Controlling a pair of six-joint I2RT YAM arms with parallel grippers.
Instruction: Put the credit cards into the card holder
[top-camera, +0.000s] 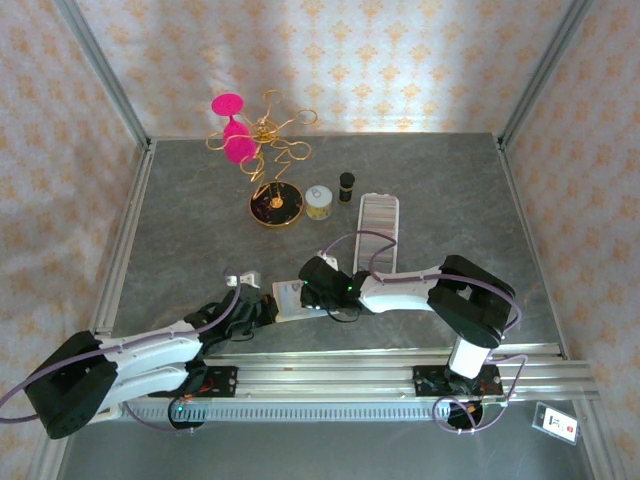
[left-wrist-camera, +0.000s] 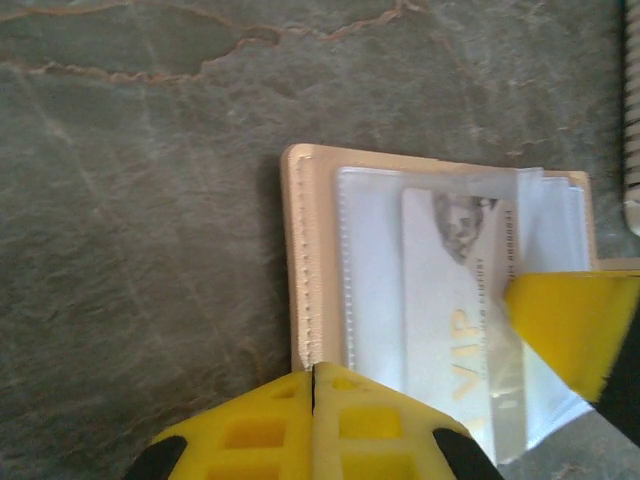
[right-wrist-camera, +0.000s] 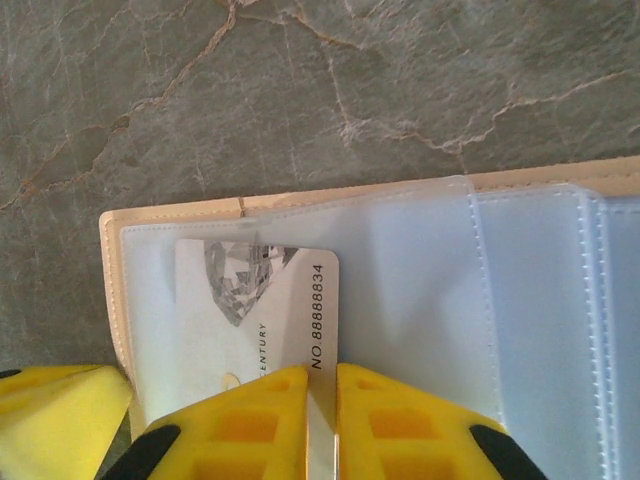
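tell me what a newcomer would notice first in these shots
The gold wire stand with pink discs at the table's far side stands out most. At the near edge, the left gripper and right gripper, both yellow-fingered, meet at the open cream card holder, the right one pinching a whitish diamond-print card partly inside a clear sleeve.
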